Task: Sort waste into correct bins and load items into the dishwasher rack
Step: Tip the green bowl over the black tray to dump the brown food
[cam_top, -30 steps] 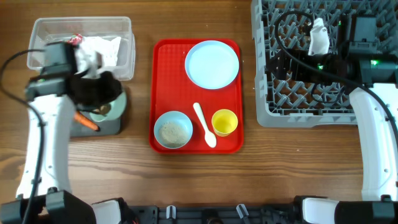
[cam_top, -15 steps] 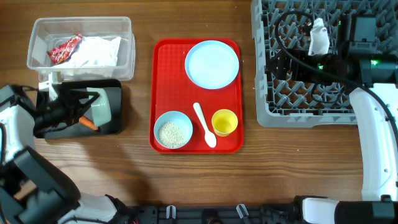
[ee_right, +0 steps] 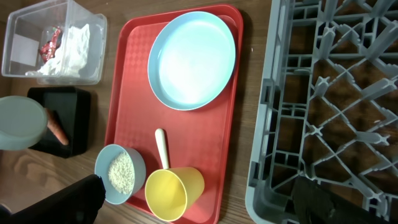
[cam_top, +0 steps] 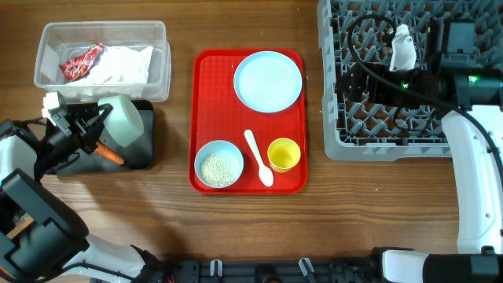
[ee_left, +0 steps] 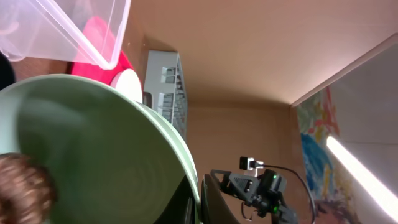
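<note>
Tipping the green bowl [cam_top: 122,119] steeper above the black tray [cam_top: 143,159], left fingers [cam_top: 93,126] clamped on its rim, should slide the brown lump [ee_left: 22,186] out beside the carrot [cam_top: 111,155]; right fingers [ee_right: 81,199] hang wide, empty.

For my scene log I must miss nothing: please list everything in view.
tub: one, clear, far left
napkin: one, white, in tub
wrapper: one, red, in tub
black tray: one, black, beside tub
carrot: one, orange, in black tray
small bowl: one, pale-green, tilted over black tray
lump: one, brown, in small bowl
red tray: one, red, centre
plate: one, light-blue, on red tray
rice bowl: one, light-blue, on red tray
spoon: one, white, on red tray
cup: one, yellow, on red tray
rack: one, grey, right
left gripper: one, black, gripping small bowl
right gripper: one, black, open above rack
</note>
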